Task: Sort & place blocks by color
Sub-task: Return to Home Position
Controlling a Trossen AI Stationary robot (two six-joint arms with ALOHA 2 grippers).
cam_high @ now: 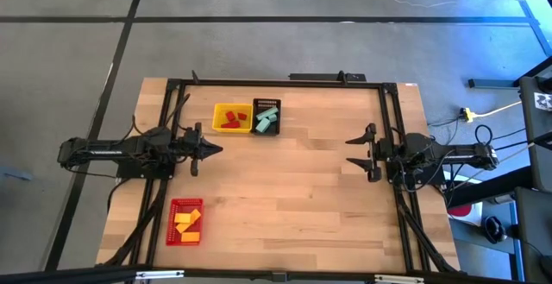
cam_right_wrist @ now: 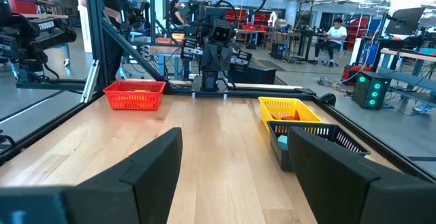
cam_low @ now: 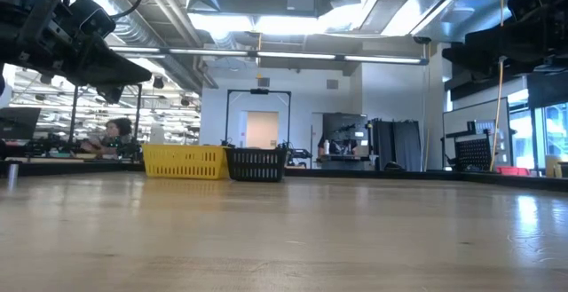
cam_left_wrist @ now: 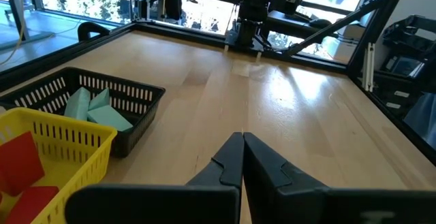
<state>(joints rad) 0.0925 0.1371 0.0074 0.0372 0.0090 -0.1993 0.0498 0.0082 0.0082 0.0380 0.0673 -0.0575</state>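
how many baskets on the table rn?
3. Yellow basket with red blocks and black basket with teal blocks sit side by side, upper middle in the high view; red basket holding yellow blocks sits alone, lower left. No others visible.

Both arms stretch level toward each other, well apart. The left gripper [cam_high: 216, 149] is pinched closed (fingertips touching); the right gripper [cam_high: 352, 151] is spread wide.
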